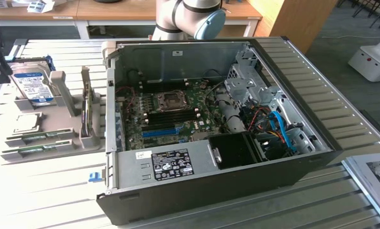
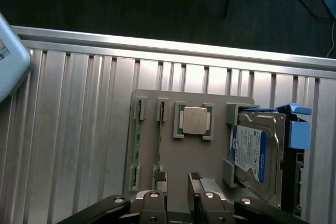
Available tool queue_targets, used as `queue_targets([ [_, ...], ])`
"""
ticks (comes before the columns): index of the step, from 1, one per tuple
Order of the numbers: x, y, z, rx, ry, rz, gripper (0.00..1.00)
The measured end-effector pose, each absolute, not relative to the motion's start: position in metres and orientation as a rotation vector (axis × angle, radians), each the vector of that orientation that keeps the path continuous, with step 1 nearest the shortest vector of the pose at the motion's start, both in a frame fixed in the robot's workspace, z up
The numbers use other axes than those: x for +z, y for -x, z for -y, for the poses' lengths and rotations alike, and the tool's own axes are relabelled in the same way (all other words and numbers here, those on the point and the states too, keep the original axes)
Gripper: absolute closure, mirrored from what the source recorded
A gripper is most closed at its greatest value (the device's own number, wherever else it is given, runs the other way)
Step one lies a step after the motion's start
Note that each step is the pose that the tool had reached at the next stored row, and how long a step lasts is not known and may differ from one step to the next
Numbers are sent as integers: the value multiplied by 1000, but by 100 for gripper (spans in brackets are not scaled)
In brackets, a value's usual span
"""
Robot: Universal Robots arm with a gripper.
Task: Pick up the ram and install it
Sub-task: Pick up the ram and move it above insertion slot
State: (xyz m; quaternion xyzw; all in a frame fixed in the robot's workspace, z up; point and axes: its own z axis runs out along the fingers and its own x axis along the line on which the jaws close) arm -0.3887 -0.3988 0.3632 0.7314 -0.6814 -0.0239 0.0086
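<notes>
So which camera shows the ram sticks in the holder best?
The wrist view: both ram sticks sit side by side in the grey holder, seen squarely. The exterior view shows them obliquely, at its left edge.

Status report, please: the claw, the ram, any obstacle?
Claw open, empty, above the parts tray. Ram in tray slot, not picked; second stick beside it. Nothing lies on them.

The counter (image 2: pixel 79 129) is ribbed bare metal, kinda satin. The holder tray (image 2: pixel 168 156) looks like matt grey plastic, ram (image 2: pixel 137 142) is green circuit board, processor (image 2: pixel 193 120) lid's smooth shiny metal.
</notes>
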Motion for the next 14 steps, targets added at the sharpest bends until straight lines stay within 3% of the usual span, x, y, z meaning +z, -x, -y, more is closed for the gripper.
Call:
queue_targets([
  [14,340,389,399,-75,-2286,2129,70],
])
